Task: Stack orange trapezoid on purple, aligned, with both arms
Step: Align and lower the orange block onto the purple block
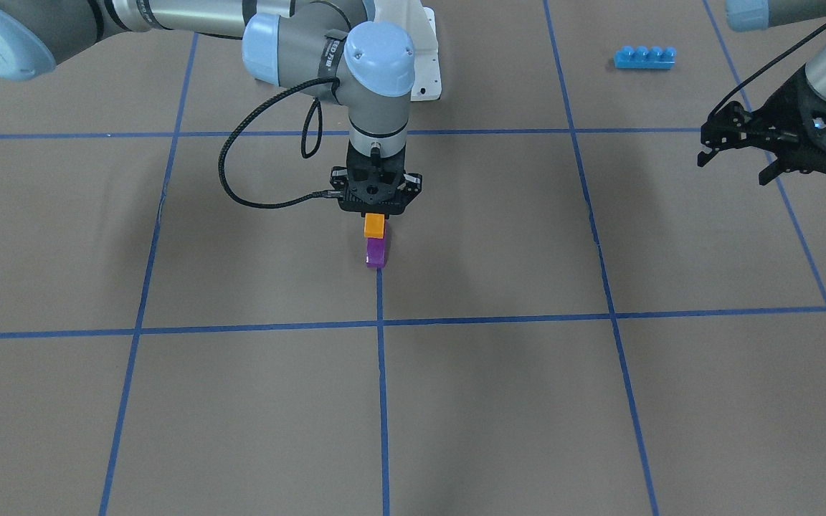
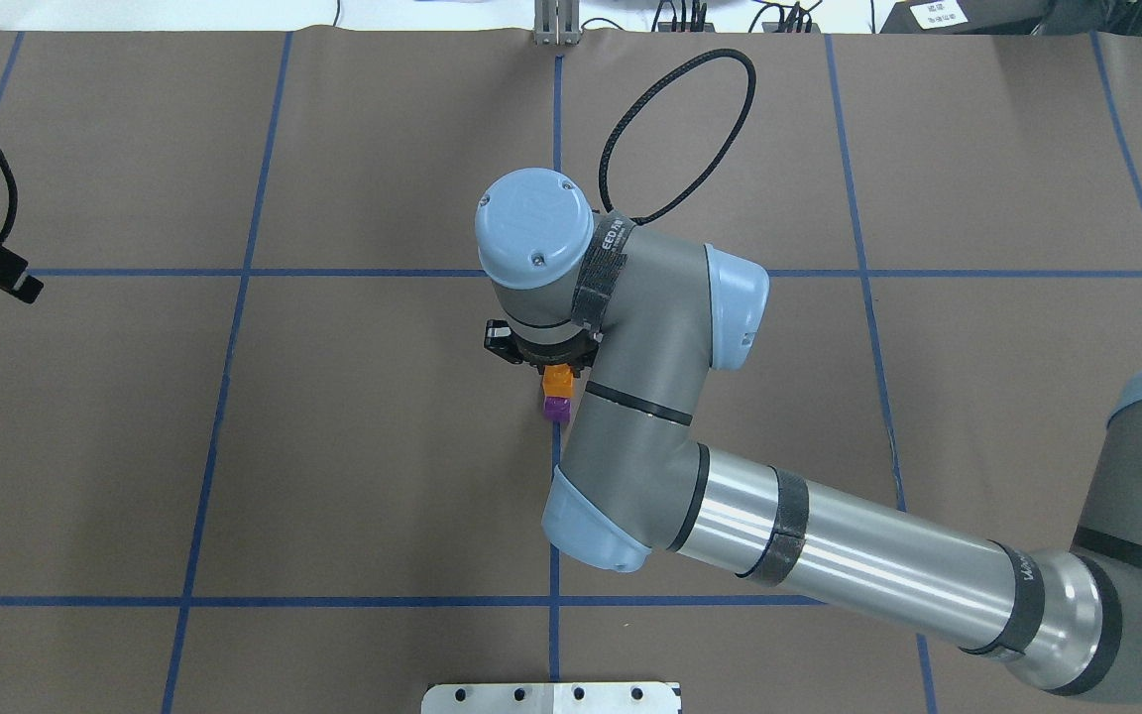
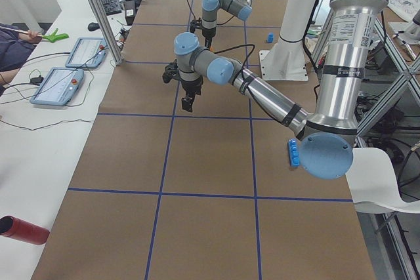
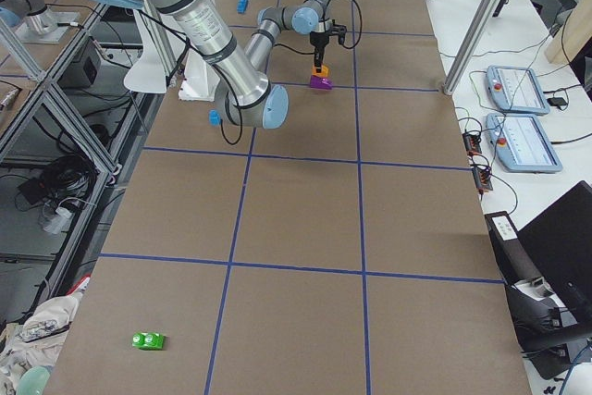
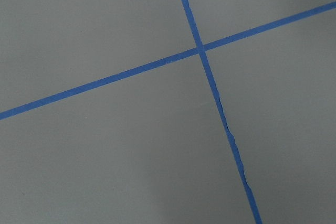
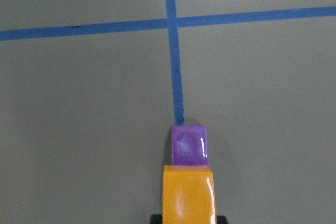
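My right gripper (image 1: 377,215) points straight down at the table's middle and is shut on the orange trapezoid (image 1: 374,226). It holds it directly over the purple block (image 1: 376,252), which stands on the table partway along a blue tape line. I cannot tell whether the two blocks touch. In the right wrist view the orange block (image 6: 189,195) covers the near edge of the purple block (image 6: 189,147). Both also show in the overhead view, orange (image 2: 557,378) over purple (image 2: 557,408). My left gripper (image 1: 734,168) hangs open and empty, off to the side above the table.
A long blue four-stud brick (image 1: 644,57) lies near the robot's side, behind the left gripper. The white base pedestal (image 1: 424,50) stands behind the right wrist. A small blue block (image 4: 214,117) lies near the base. A green block (image 4: 147,340) lies far off.
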